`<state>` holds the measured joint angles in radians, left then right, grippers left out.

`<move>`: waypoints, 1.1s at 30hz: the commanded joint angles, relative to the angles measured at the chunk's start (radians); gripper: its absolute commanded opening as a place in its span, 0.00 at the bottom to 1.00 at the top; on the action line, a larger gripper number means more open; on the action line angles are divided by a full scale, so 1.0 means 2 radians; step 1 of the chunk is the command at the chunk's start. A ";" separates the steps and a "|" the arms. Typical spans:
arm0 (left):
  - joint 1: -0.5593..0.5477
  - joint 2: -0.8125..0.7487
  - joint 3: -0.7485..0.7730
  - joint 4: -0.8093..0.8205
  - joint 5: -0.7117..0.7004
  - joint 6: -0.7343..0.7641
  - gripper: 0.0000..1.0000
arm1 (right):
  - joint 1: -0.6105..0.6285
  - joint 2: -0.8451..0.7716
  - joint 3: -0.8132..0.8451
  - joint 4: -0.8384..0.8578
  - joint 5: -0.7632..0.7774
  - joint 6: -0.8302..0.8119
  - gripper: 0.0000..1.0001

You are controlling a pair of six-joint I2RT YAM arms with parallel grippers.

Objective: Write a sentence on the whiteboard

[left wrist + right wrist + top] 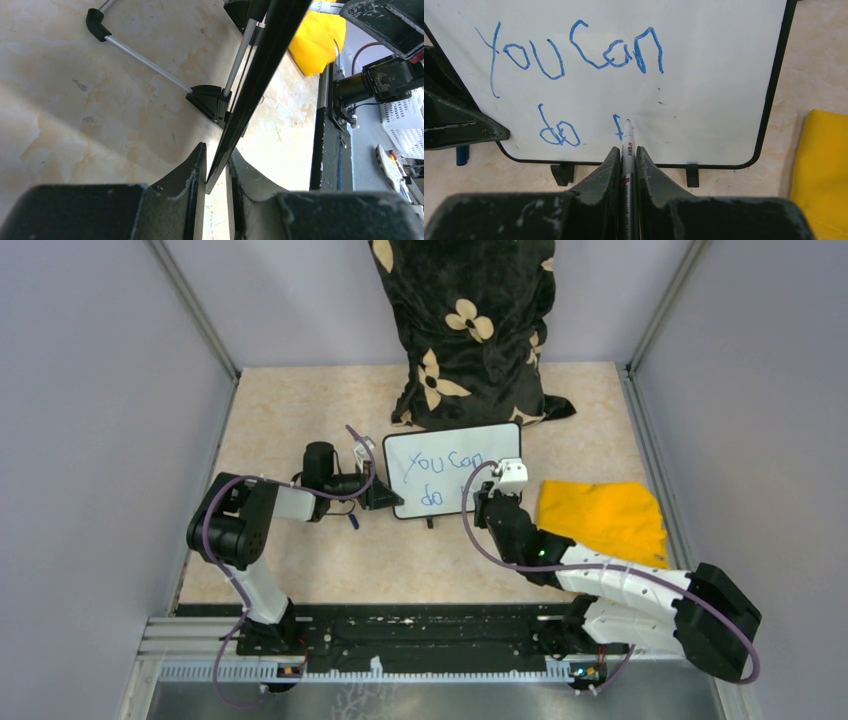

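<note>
The whiteboard (452, 445) stands upright on its two black feet in the middle of the table. Blue marker words of the sentence (574, 50) read "You can" on top and "do" below, followed by a started stroke. My left gripper (385, 494) is shut on the whiteboard's left edge; in the left wrist view that black frame edge (260, 65) runs down between the fingers (216, 156). My right gripper (626, 150) is shut on a white marker (628, 142), whose tip touches the board (714, 75) just right of "do".
A yellow cloth (603, 520) lies right of the board. A black bag with cream flowers (465, 330) stands behind it. A small blue cap (461, 155) lies on the table near the board's left foot. Grey walls enclose the table on three sides.
</note>
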<state>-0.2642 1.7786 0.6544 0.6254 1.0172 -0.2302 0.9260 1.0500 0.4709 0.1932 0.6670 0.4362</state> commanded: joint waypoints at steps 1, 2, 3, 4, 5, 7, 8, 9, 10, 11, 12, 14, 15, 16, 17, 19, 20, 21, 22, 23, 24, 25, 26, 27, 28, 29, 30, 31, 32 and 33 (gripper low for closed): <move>-0.003 0.012 0.008 -0.005 -0.009 0.018 0.26 | -0.005 -0.015 0.012 0.018 0.002 -0.014 0.00; -0.003 0.011 0.008 -0.005 -0.009 0.018 0.26 | -0.004 -0.013 0.015 0.018 0.004 -0.016 0.00; -0.003 0.012 0.008 -0.005 -0.008 0.018 0.26 | -0.004 -0.011 0.019 0.018 0.006 -0.017 0.00; -0.003 0.011 0.008 -0.005 -0.009 0.018 0.26 | -0.005 -0.008 0.021 0.018 0.006 -0.018 0.00; -0.003 0.011 0.008 -0.005 -0.009 0.018 0.26 | -0.006 -0.004 0.025 0.020 0.007 -0.019 0.00; -0.003 0.011 0.008 -0.005 -0.009 0.018 0.26 | -0.008 0.002 0.028 0.023 0.006 -0.019 0.00; -0.003 0.011 0.008 -0.005 -0.009 0.018 0.26 | -0.009 0.006 0.030 0.025 0.005 -0.019 0.00; -0.003 0.011 0.009 -0.005 -0.009 0.018 0.26 | -0.010 0.008 0.031 0.028 0.005 -0.019 0.00; -0.003 0.011 0.008 -0.005 -0.009 0.018 0.26 | -0.010 0.011 0.033 0.030 0.005 -0.020 0.00; -0.003 0.011 0.008 -0.005 -0.008 0.018 0.26 | -0.012 0.013 0.034 0.033 0.003 -0.019 0.00; -0.003 0.011 0.008 -0.005 -0.008 0.018 0.26 | -0.012 0.015 0.035 0.036 0.002 -0.021 0.00; -0.003 0.010 0.008 -0.005 -0.008 0.018 0.26 | -0.013 0.021 0.037 0.040 0.001 -0.021 0.00; -0.003 0.010 0.009 -0.006 -0.009 0.018 0.26 | -0.014 0.023 0.038 0.041 0.000 -0.021 0.00; -0.003 0.011 0.008 -0.006 -0.009 0.018 0.26 | -0.015 0.026 0.039 0.043 0.000 -0.021 0.00; -0.003 0.010 0.008 -0.006 -0.009 0.018 0.26 | -0.016 0.027 0.039 0.045 -0.001 -0.021 0.00; -0.003 0.010 0.008 -0.006 -0.009 0.019 0.26 | -0.017 0.029 0.038 0.049 -0.001 -0.021 0.00; -0.003 0.010 0.009 -0.007 -0.009 0.019 0.26 | -0.018 0.030 0.039 0.050 -0.001 -0.021 0.00; -0.003 0.011 0.009 -0.007 -0.008 0.019 0.26 | -0.018 0.032 0.040 0.051 -0.001 -0.021 0.00; -0.003 0.010 0.009 -0.007 -0.009 0.019 0.26 | -0.019 0.033 0.040 0.051 -0.001 -0.022 0.00; -0.003 0.010 0.009 -0.007 -0.009 0.019 0.26 | -0.020 0.035 0.040 0.051 -0.002 -0.021 0.00; -0.003 0.010 0.009 -0.007 -0.009 0.019 0.26 | -0.020 0.036 0.039 0.051 -0.001 -0.021 0.00; -0.003 0.010 0.009 -0.007 -0.009 0.019 0.26 | -0.022 0.037 0.038 0.051 -0.002 -0.020 0.00; -0.003 0.010 0.009 -0.007 -0.009 0.020 0.26 | -0.022 0.038 0.037 0.051 -0.002 -0.019 0.00; -0.003 0.010 0.009 -0.007 -0.009 0.020 0.26 | -0.023 0.039 0.036 0.050 -0.002 -0.018 0.00; -0.003 0.010 0.009 -0.007 -0.009 0.020 0.26 | -0.023 0.039 0.034 0.049 -0.002 -0.018 0.00; -0.003 0.010 0.009 -0.007 -0.009 0.020 0.26 | -0.023 0.038 0.033 0.048 -0.003 -0.016 0.00; -0.003 0.010 0.009 -0.008 -0.009 0.020 0.26 | -0.023 0.038 0.031 0.046 -0.003 -0.014 0.00; -0.003 0.010 0.009 -0.008 -0.009 0.020 0.26 | -0.023 0.037 0.030 0.043 -0.003 -0.013 0.00; -0.003 0.010 0.009 -0.008 -0.009 0.020 0.26 | -0.023 0.037 0.029 0.040 -0.002 -0.012 0.00; -0.003 0.010 0.009 -0.009 -0.009 0.020 0.26 | -0.023 0.036 0.027 0.037 -0.002 -0.009 0.00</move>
<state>-0.2668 1.7786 0.6544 0.6243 1.0168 -0.2256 0.8936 1.1194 0.4942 0.2470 0.6613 0.4042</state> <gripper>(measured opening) 0.256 0.118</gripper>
